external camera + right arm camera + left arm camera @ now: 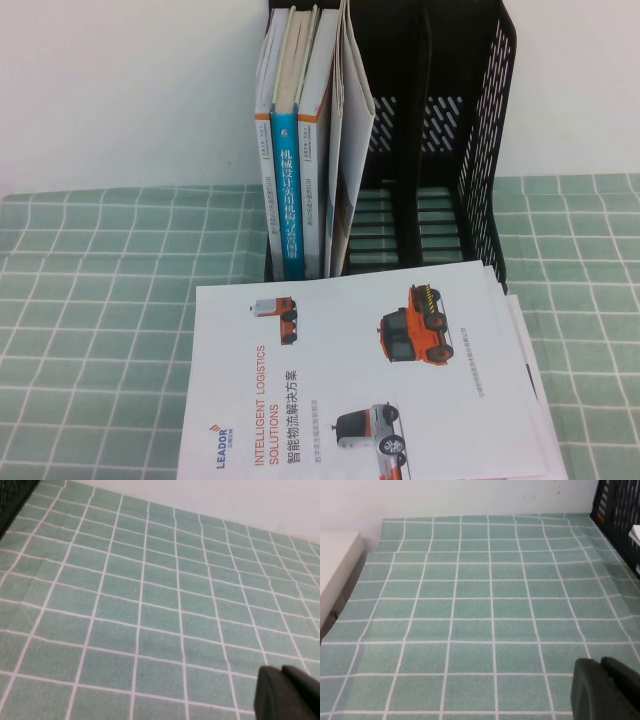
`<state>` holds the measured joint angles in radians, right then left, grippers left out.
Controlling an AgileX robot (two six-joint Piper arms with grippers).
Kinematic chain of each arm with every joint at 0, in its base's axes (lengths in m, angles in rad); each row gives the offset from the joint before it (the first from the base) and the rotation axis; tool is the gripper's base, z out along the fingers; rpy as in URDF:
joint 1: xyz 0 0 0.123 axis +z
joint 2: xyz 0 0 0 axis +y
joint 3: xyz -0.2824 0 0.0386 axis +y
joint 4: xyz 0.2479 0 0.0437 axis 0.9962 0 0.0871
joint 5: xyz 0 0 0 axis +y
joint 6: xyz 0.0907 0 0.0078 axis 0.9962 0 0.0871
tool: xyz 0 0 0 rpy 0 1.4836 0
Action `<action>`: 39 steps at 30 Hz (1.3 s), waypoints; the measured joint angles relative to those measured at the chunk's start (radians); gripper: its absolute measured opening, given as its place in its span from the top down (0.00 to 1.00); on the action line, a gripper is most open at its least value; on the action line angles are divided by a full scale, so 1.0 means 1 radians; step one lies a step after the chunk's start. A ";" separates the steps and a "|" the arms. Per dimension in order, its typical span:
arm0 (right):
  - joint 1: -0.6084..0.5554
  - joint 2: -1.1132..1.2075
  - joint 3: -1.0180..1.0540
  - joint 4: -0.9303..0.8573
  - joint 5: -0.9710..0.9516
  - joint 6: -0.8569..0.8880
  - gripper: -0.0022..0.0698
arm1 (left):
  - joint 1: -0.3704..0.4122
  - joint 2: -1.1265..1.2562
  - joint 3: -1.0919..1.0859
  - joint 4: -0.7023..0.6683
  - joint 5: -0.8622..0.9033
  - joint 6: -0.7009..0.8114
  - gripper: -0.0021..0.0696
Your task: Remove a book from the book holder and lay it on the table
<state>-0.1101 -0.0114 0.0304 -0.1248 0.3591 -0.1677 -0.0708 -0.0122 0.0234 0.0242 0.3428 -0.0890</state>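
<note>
Black book holder (470,150), green-checked table (100,300)

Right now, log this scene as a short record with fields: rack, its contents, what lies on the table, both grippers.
rack: tall black slotted book holder, upright at the table's far edge
contents: blue-spined book and other books and booklets in the left compartments; right compartments bare
table: pale green checked cloth
lying flat: white LEADOR brochure with orange vehicles, in front of the rack, over other sheets
left gripper: over bare cloth, holding nothing
right gripper: shut, over bare cloth, holding nothing
</note>
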 joint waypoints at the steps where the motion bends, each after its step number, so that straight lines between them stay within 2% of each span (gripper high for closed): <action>1: 0.000 0.000 0.000 0.000 0.000 0.000 0.97 | 0.000 0.000 0.000 0.000 0.000 0.000 0.97; 29: 0.000 0.000 0.000 0.000 0.000 0.000 0.97 | 0.000 -0.002 0.000 0.030 -0.005 -0.002 0.97; 33: 0.000 0.000 0.000 0.000 0.000 0.000 0.97 | 0.000 -0.002 0.004 0.061 -0.104 -0.002 0.97; 39: 0.000 0.000 0.000 0.000 -0.076 0.000 0.97 | 0.000 -0.002 0.006 0.077 -0.420 -0.002 0.97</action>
<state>-0.1101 -0.0114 0.0304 -0.1248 0.2834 -0.1677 -0.0708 -0.0139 0.0294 0.1016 -0.0774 -0.0909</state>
